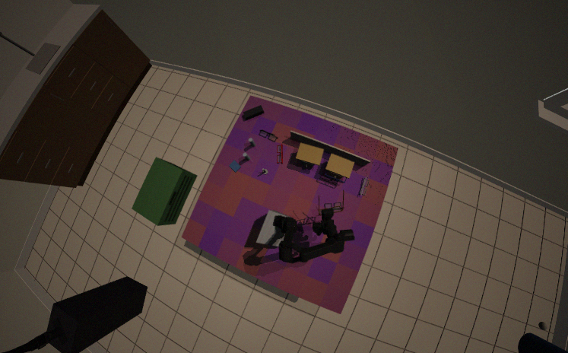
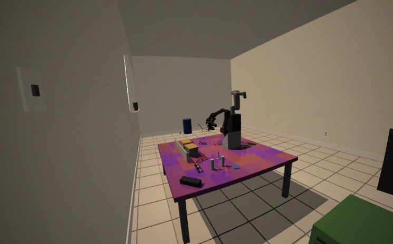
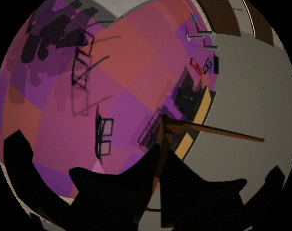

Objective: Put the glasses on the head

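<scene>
My gripper (image 1: 327, 211) (image 2: 209, 129) (image 3: 159, 148) is shut on the tortoiseshell glasses (image 1: 343, 199) (image 2: 200, 126) (image 3: 217, 130), high above the table. In the wrist view they are brown, with one temple reaching out to the right; part of the frame is hidden behind the fingers. Two blocky yellow-topped shapes, seemingly the display heads, stand side by side at the back: one left (image 1: 309, 153) (image 2: 190, 146), one right (image 1: 340, 165) (image 2: 186, 141). The held glasses are apart from both. Their faces are dark, and I cannot make out the green tag.
Dark glasses (image 1: 337, 205) (image 2: 202, 143) (image 3: 106, 127) lie on the table below the gripper. Red glasses (image 1: 280, 154) (image 3: 195, 65), black glasses (image 1: 268, 135), a black case (image 1: 252, 112) (image 2: 190, 181), small posts (image 1: 251, 142) (image 2: 222, 161) and a blue cloth (image 1: 235, 166) lie or stand left of the heads.
</scene>
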Action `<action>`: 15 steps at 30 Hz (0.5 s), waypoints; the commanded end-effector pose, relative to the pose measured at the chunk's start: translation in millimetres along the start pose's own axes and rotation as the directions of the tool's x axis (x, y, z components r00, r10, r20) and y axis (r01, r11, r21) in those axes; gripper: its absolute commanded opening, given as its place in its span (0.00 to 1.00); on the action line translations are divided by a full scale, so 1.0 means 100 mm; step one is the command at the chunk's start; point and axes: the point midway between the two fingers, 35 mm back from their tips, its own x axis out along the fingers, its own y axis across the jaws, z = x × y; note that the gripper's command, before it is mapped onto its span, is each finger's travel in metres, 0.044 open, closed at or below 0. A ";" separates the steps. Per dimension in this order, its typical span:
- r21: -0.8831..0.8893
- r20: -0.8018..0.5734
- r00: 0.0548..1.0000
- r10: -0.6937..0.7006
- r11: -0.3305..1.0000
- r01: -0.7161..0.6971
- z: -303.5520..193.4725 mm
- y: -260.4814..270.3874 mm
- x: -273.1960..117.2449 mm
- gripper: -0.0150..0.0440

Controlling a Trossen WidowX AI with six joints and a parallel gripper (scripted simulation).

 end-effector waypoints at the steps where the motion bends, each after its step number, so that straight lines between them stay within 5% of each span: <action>1: -0.002 -0.002 1.000 0.002 1.000 -0.002 -0.01 0.00 0.00 0.25; 15: -0.070 0.018 1.000 0.003 0.998 -0.002 0.00 0.00 0.04 0.25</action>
